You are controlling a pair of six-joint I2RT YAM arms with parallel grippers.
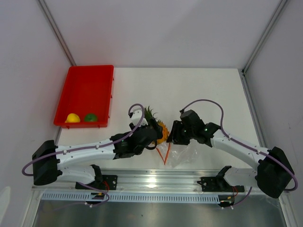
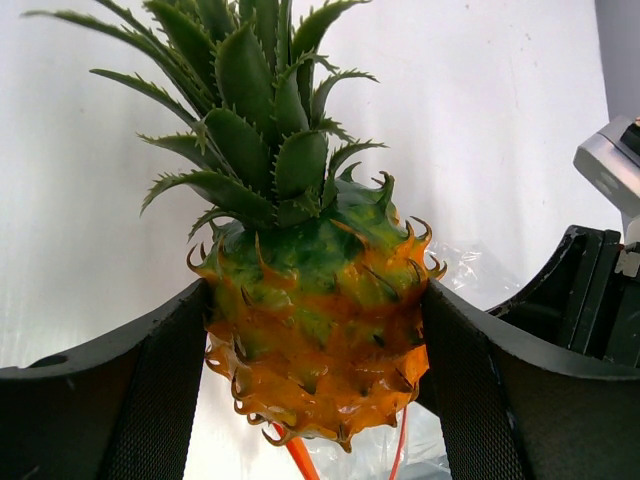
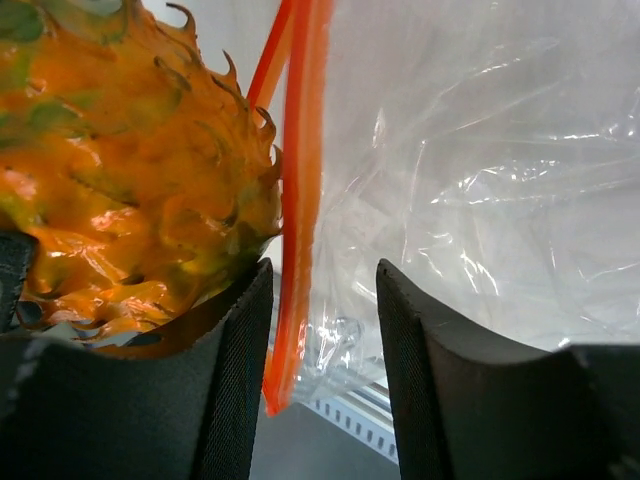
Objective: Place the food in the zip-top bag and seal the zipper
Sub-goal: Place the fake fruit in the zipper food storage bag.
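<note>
My left gripper (image 1: 155, 136) is shut on the orange pineapple (image 1: 162, 128), held upright by its body with the green crown on top (image 2: 320, 300). Its base hangs just above the open mouth of the clear zip-top bag (image 1: 182, 153). The red zipper (image 1: 166, 153) forms a narrow V above the table. My right gripper (image 1: 174, 135) is open beside the pineapple; in the right wrist view the zipper strip (image 3: 300, 200) runs between its fingers (image 3: 325, 275), close to the left one, with the bag (image 3: 470, 180) behind and the pineapple (image 3: 130, 180) at left. The yellow lemon (image 1: 72, 117) and the green fruit (image 1: 90, 117) lie in the tray.
The red tray (image 1: 87, 85) stands at the back left of the white table. A metal rail (image 1: 156, 182) with the arm bases runs along the near edge. White walls close in the back and both sides.
</note>
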